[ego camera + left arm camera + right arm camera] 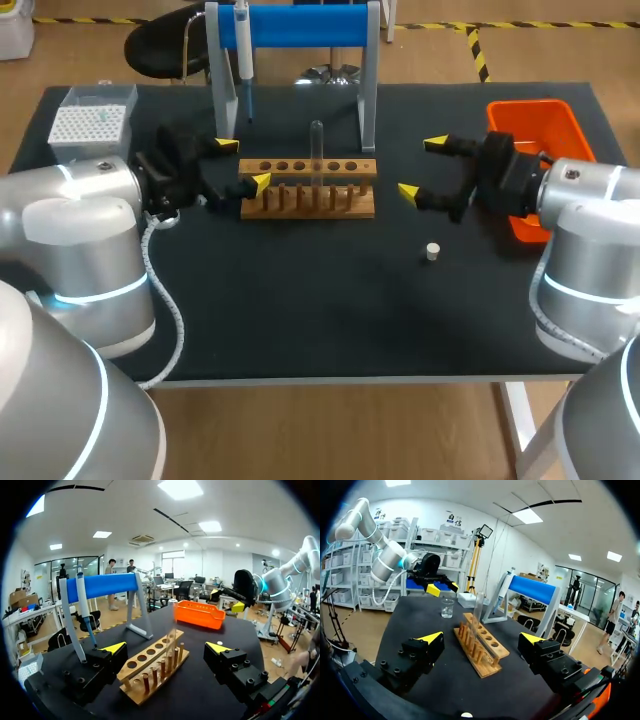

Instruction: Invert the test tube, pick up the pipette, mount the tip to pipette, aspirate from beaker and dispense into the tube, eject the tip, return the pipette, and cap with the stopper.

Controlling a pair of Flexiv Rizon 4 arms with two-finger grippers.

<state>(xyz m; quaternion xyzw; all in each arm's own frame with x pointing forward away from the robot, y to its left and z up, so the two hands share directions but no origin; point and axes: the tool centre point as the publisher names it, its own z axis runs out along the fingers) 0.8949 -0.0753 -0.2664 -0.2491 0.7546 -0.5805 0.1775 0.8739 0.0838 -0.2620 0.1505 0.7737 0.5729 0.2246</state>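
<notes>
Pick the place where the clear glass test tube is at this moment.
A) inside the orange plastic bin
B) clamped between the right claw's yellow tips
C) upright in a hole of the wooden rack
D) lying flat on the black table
C: the clear glass test tube stands upright in one of the top holes of the wooden rack, near the middle of the row.

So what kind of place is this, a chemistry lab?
Likely a robotics lab with a mock chemistry bench: a test tube stands in a wooden rack, a pipette hangs on a blue stand, and the left gripper and right gripper flank the rack.
</notes>
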